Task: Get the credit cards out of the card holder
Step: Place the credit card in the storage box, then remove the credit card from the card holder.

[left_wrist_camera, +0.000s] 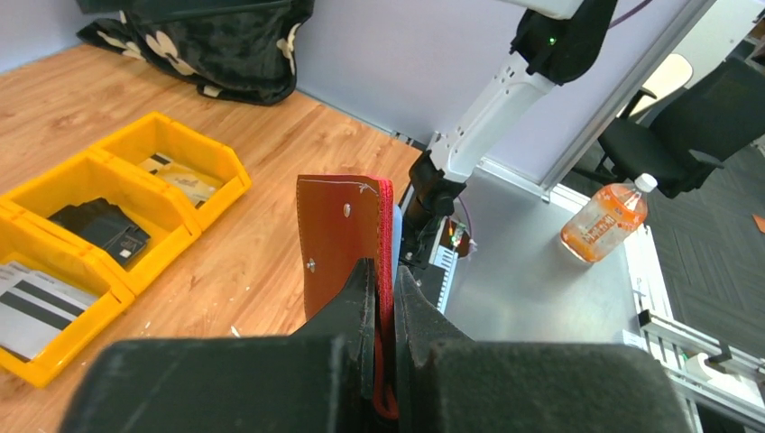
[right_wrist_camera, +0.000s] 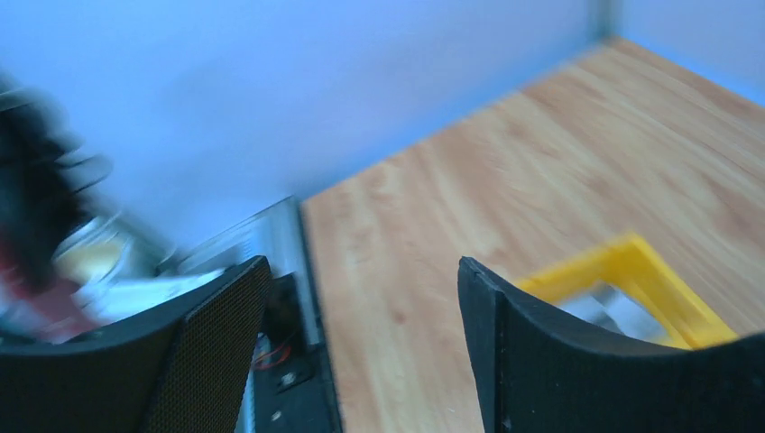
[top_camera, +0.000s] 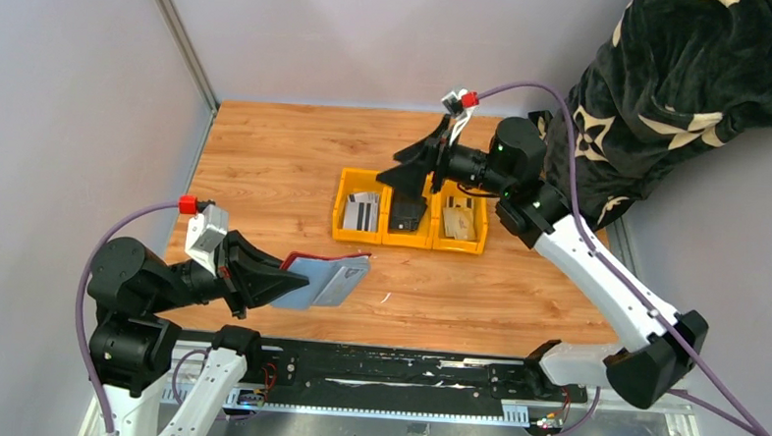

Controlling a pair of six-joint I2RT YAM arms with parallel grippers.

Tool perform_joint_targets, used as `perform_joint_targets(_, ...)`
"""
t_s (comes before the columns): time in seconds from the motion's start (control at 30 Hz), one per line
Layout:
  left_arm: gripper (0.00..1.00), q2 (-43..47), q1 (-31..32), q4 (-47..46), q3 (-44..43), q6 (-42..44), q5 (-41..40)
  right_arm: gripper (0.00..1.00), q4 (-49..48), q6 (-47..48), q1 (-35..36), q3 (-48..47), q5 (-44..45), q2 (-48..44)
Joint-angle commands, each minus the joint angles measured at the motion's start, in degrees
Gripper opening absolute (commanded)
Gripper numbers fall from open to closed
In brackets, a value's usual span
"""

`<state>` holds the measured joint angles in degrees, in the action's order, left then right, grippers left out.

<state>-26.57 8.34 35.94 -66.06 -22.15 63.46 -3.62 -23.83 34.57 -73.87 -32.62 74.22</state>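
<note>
Nearest the bases, the left gripper (top_camera: pixel 286 279) is clamped tight on the dark red card holder (top_camera: pixel 326 279), holding it above the wooden table (top_camera: pixel 266 164). Farther back, the right gripper (top_camera: pixel 410 164) hangs over the yellow three-part bin (top_camera: pixel 381 240), jaws spread around nothing. Credit cards (top_camera: pixel 361 214) lie in its left and right compartments.

Top view looks down on the table (top_camera: pixel 277 154); wrist views sit close behind their fingers (left_wrist_camera: pixel 352 308). All share the yellow bin (top_camera: pixel 406 241).
</note>
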Motion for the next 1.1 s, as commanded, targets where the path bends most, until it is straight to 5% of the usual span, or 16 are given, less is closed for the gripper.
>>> perform_joint_targets(0.0,0.00,-0.59,-0.08,0.00,1.13,2.84,2.33,0.80,1.43,7.67,9.34,-4.63,-20.11,-1.46)
perform_joint_targets(0.2,0.00,-0.33,-0.08,1.76,1.90,5.18,4.20,0.82,17.51,21.62,24.06,-12.77,-20.74,0.32)
perform_joint_targets(0.47,0.00,0.11,-0.07,3.65,1.74,7.01,6.93,0.77,27.28,29.26,32.08,-18.89,-16.55,5.07)
perform_joint_targets(0.53,0.00,0.19,-0.08,3.68,1.64,6.96,7.18,0.68,28.40,29.50,32.88,-19.89,-15.90,6.14)
perform_joint_targets(0.67,0.00,0.46,-0.08,3.77,1.14,6.78,7.03,0.29,28.80,28.07,33.10,-21.45,-16.10,7.87)
perform_joint_targets(0.77,0.00,0.55,-0.08,3.75,0.69,6.77,6.81,0.13,27.41,26.47,33.11,-21.37,-13.48,7.53)
perform_joint_targets(0.83,0.28,0.76,-0.08,3.77,0.32,6.26,5.82,0.01,25.07,25.23,33.06,-19.55,-11.01,5.76)
perform_joint_targets(0.87,0.48,0.87,-0.07,3.78,0.20,5.99,5.35,0.00,23.08,24.45,32.92,-18.12,-9.50,4.53)
perform_joint_targets(0.93,0.72,1.26,-0.08,3.84,-0.13,4.95,3.63,0.00,16.61,21.27,32.22,-14.13,-6.99,1.56)
perform_joint_targets(1.07,0.85,2.44,-0.08,4.12,-0.53,3.74,0.91,0.00,-3.02,10.36,30.16,-2.13,-1.23,-6.00)
